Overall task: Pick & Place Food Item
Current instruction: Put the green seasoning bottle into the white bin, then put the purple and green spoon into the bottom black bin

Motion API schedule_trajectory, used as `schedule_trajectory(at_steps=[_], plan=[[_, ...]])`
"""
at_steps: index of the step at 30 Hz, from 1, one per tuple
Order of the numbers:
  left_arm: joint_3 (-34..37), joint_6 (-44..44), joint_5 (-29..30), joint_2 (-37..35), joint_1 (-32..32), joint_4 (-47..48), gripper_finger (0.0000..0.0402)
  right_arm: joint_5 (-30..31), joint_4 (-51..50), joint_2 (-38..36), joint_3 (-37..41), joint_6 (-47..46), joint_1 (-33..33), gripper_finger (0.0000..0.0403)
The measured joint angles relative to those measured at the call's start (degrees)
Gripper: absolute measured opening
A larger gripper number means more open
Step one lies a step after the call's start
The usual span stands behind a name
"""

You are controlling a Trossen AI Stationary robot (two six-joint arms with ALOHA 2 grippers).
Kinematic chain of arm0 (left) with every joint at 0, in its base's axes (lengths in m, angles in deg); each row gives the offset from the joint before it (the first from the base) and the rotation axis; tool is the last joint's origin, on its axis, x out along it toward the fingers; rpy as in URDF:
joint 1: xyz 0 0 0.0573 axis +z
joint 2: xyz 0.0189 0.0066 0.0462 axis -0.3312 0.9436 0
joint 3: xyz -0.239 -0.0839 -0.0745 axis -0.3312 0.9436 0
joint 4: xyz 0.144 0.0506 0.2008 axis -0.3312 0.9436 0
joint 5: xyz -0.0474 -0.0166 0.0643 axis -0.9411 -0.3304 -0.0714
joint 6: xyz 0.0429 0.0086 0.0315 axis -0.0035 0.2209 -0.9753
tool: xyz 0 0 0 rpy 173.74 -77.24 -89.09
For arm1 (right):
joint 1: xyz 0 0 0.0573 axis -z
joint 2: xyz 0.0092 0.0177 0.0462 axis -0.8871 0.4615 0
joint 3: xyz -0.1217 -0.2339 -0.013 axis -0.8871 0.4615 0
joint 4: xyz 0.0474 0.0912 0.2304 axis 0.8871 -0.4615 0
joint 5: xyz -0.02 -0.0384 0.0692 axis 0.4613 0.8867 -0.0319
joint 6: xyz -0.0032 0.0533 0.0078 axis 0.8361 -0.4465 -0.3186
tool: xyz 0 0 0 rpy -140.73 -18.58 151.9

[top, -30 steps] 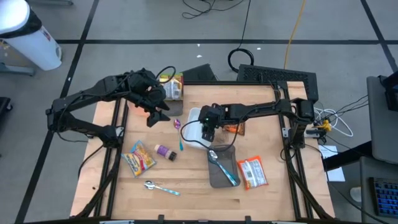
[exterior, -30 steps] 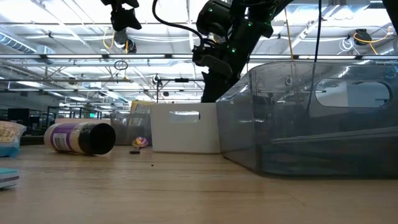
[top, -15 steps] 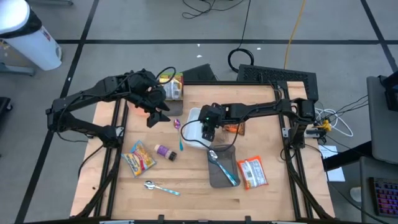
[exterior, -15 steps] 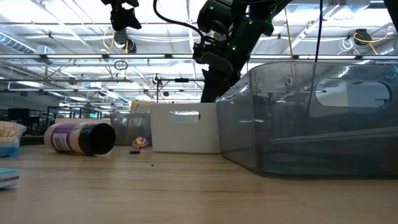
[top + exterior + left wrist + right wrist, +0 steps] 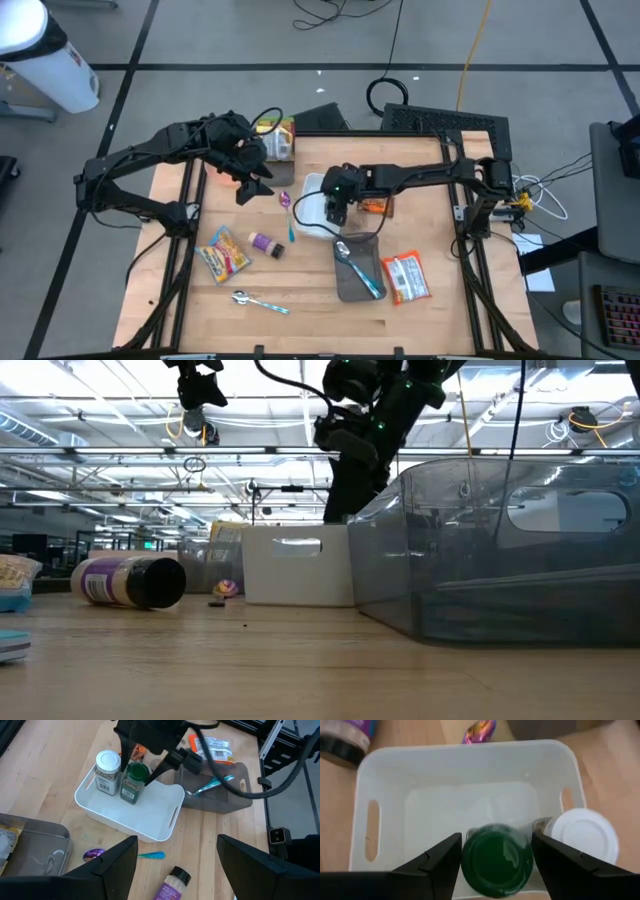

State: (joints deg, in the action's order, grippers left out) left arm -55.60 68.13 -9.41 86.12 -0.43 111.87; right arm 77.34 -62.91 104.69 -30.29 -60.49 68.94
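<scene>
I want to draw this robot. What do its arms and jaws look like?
Two thin black arms built from jointed tubes, with black cables looping off them. The left gripper and right gripper end in flat, dark, pointed jaws. Small green lights glow on the right wrist.

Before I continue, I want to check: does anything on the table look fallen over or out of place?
Yes: the purple-labelled bottle lies on its side on the table, while both jars in the white bin stand upright.

white bin (image 5: 150, 812), green-lidded jar (image 5: 132, 782), white-lidded jar (image 5: 107, 772)
</scene>
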Motion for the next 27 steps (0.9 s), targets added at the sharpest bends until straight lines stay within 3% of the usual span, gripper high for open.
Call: schedule_trajectory(at_steps=[13,18,22,27], plan=[[0.0,-0.18,0.6,0.0,-0.1,0.28,0.0274,-0.07,6.32,-7.39,0.01,-0.4,-0.01,0.0232],[-0.04,-1.66,0.59,-0.3,-0.31,5.32,0.0273,-0.13,11.22,-12.57,0.01,-1.94,-0.15,0.0229],[-0.01,-1.25,0.58,-3.68,-0.26,8.02,0.0273,-0.06,12.0,-16.57,-0.01,-4.21,-0.17,0.0227],[5.81,3.42,0.59,-12.14,-0.23,2.63,0.0273,0.08,14.3,-20.21,1.79,-7.86,-1.31,0.0228]])
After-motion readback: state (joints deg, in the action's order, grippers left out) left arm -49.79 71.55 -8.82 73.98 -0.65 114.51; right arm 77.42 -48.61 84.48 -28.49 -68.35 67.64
